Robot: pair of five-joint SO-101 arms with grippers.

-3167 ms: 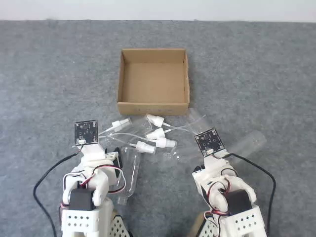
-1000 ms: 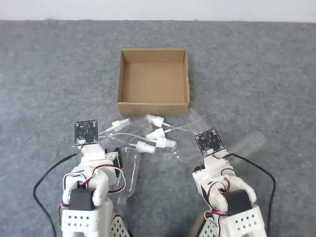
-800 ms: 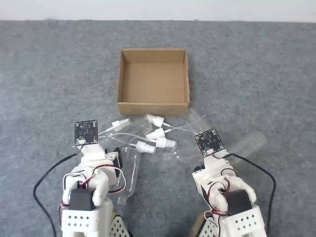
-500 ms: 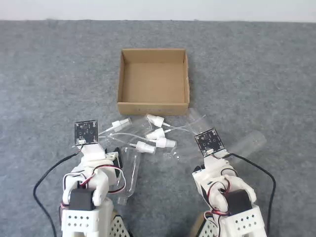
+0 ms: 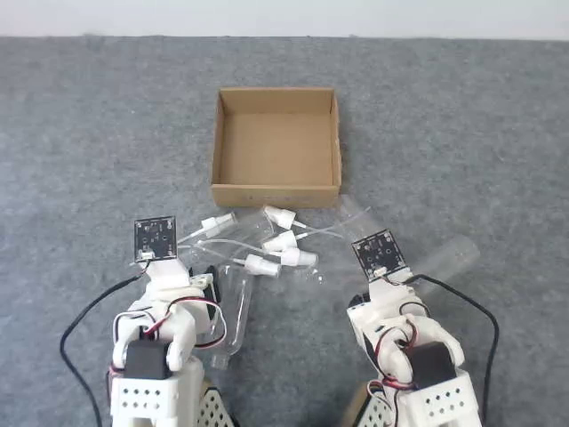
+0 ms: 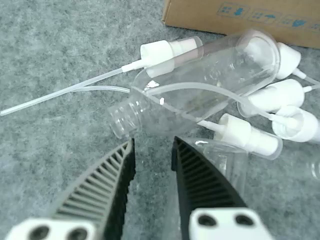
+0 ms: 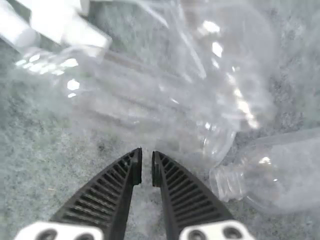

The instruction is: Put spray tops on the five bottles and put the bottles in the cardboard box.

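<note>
Just ahead of the left gripper (image 6: 152,144) a clear bottle (image 6: 210,75) lies on its side, with its open neck turned toward the fingertips and a little apart from them. White spray tops (image 6: 165,50) with thin tubes lie around this bottle, some touching it. Beyond them stands the cardboard box (image 6: 200,15). Its wall carries small blue printed marks, too small to read. The left gripper is open by a small gap and holds nothing. The right gripper (image 7: 146,153) is almost closed, with only a thin slit between its fingers, and it is also empty. Overlapping bottles (image 7: 150,105) lie directly ahead of its tips on the grey felt (image 7: 40,165). A side bottle (image 7: 280,175) lies just beside one finger, its threaded neck toward it.
</note>
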